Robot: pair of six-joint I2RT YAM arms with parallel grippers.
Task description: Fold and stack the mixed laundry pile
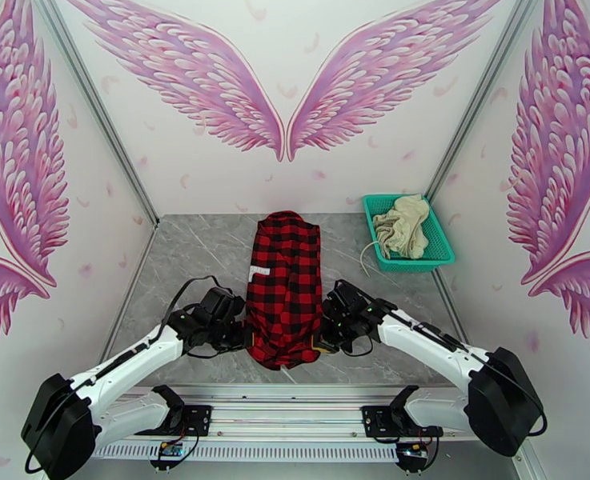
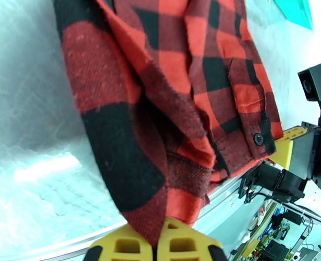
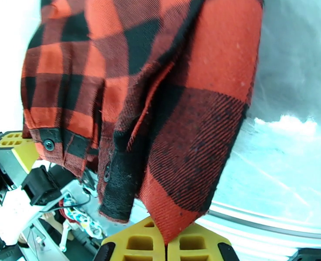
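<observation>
The red-and-black shirt (image 1: 285, 286) lies as a narrow strip down the middle of the worktop (image 1: 190, 258). The left gripper (image 1: 241, 338) and right gripper (image 1: 327, 338) are each clamped on a near hem corner. The likely next move is to lift both corners evenly and carry them toward the far end. The cream garment (image 1: 403, 226) waits in the teal basket (image 1: 447, 254).

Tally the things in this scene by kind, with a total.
Garments: 2, a red-and-black buffalo-check shirt and a cream wrinkly cloth.
Baskets: 1, a teal plastic mesh basket.
Grippers: 2, left gripper and right gripper.
Total: 5.
</observation>
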